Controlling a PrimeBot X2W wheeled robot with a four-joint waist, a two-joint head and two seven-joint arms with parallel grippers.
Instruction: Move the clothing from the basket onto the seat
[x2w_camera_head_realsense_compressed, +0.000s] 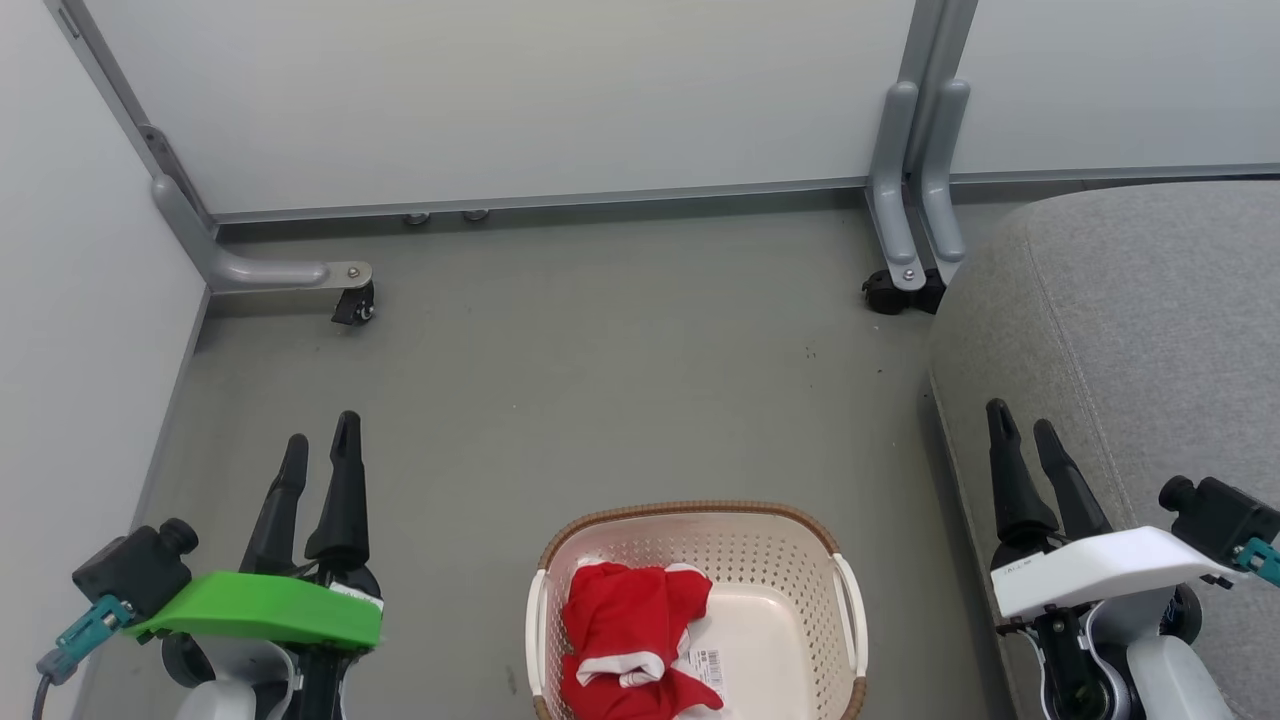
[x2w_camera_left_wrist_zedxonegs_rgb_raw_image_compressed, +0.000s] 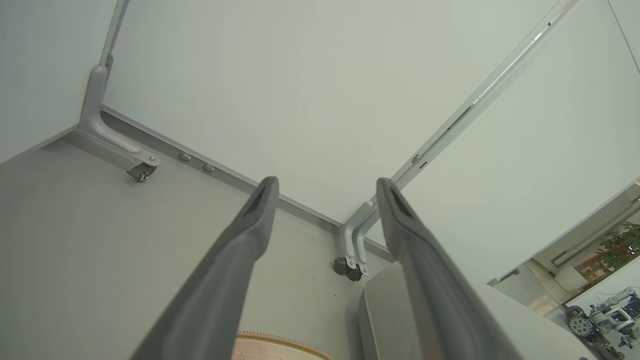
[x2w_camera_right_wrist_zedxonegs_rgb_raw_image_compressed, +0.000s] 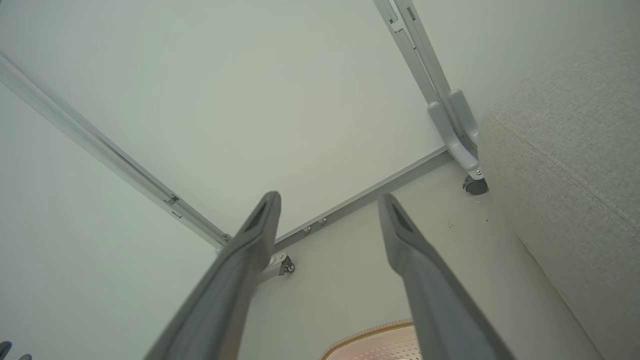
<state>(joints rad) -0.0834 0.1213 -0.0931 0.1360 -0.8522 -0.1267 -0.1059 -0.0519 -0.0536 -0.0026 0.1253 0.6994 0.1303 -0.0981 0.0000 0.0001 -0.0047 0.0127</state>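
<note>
Nearest, at the head view's bottom edge: 1 basket (x2w_camera_head_realsense_compressed: 690, 511) on the floor (x2w_camera_head_realsense_compressed: 600, 390), partly cut off by the frame, w/ white handles at its L and R sides. The clothing (x2w_camera_head_realsense_compressed: 630, 620) lies in the basket's L half as a crumpled red heap w/ white trim, long axis running near-to-far; the no. of garments can't be told. A barcode sticker (x2w_camera_head_realsense_compressed: 706, 665) shows just R of it on the bare basket bottom.

The left gripper (x2w_camera_head_realsense_compressed: 322, 430) is low L and the right gripper (x2w_camera_head_realsense_compressed: 1020, 416) low R. Both have fingers pointing up and away, spread apart, holding nothing, well apart from the basket. The right gripper shows against the L edge of the 1 grey seat (x2w_camera_head_realsense_compressed: 1150, 320).

Farthest: pale partition panels (x2w_camera_head_realsense_compressed: 500, 100) on castered feet (x2w_camera_head_realsense_compressed: 355, 305).
</note>
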